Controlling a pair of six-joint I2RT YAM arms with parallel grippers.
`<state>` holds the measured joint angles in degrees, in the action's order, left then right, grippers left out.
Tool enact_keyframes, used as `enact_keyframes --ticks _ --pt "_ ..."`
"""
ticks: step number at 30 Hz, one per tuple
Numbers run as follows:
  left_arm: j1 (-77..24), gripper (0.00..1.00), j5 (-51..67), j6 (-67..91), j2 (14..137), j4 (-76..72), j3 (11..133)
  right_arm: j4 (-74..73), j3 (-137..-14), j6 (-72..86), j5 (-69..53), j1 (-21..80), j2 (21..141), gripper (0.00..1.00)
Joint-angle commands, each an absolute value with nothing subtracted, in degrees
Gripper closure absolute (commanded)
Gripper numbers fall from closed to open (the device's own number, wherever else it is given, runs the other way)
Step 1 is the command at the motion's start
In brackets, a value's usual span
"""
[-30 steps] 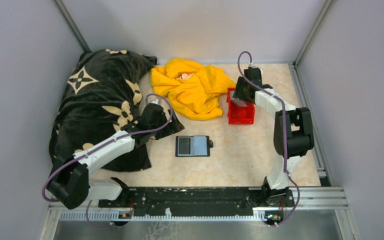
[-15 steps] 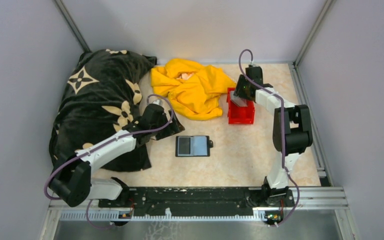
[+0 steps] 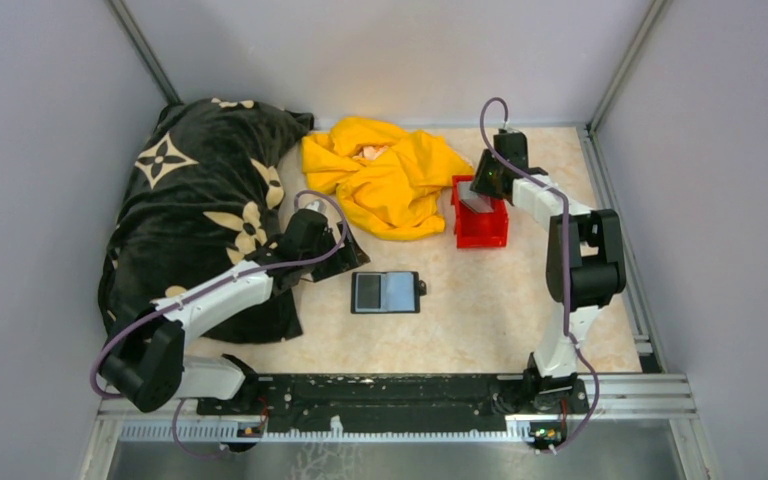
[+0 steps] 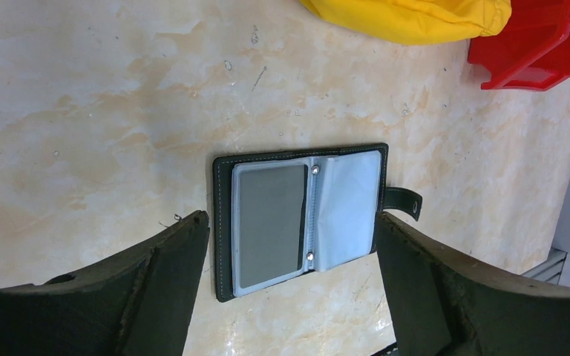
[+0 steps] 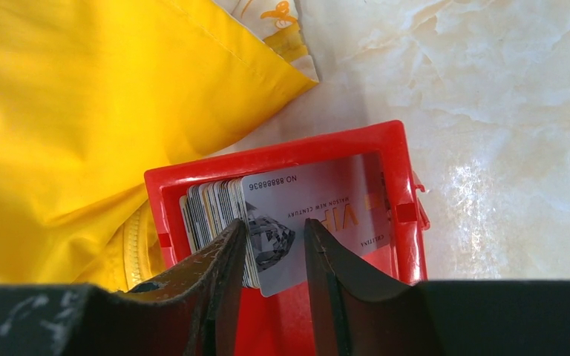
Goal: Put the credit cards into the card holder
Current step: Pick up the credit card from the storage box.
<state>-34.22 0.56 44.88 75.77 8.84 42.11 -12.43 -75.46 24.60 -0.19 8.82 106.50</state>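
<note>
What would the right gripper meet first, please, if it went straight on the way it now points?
Most likely the front grey-silver rectangular plastic card of the stack standing in the red plastic bin: the right gripper, jaws slightly apart, points at its face. Depth is hard to judge.

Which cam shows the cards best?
Right wrist. The cards sit close up, standing in the red bin, with the front card's print legible just past the right gripper. Top external shows only a pale sliver in the bin under the arm. Left wrist shows just a bin corner, with those cards out of sight.
</note>
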Motion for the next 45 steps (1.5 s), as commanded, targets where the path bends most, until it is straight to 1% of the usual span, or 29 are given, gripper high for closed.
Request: enact_keyframes --ticks 1,6,11,24,29,31,33,41,45 --pt "-33.67 0.12 1.64 44.18 76.04 6.95 41.44 -12.50 -76.27 24.78 -1.76 8.71 104.13 0.66" --pt "-33.66 0.13 2.00 44.22 76.00 6.70 41.14 -12.75 -76.31 24.87 -2.56 8.84 103.05 0.73" --pt "-33.57 0.13 2.11 44.29 75.78 6.51 41.04 -13.42 -76.95 24.77 -2.32 9.55 102.66 0.76" --pt "-33.31 0.13 2.67 44.29 74.87 6.47 41.04 -16.16 -78.47 23.82 0.82 11.04 99.59 0.77" --pt "-33.31 0.14 3.41 44.28 74.67 6.53 40.91 -17.15 -78.54 23.56 1.10 11.05 99.28 0.84" --pt "-33.33 0.14 3.51 44.30 74.47 6.54 40.74 -17.63 -78.42 23.43 1.54 11.04 99.30 0.91" --pt "-33.31 0.14 3.43 44.29 74.22 6.51 40.63 -18.18 -78.32 23.26 2.45 11.06 99.11 0.96" --pt "-33.23 0.14 4.02 44.47 74.25 5.70 40.92 -22.78 -80.52 20.09 9.29 12.59 96.69 1.00" --pt "-33.22 0.12 6.32 43.94 75.00 3.89 41.69 -25.28 -81.29 18.53 10.92 12.82 95.17 1.00"
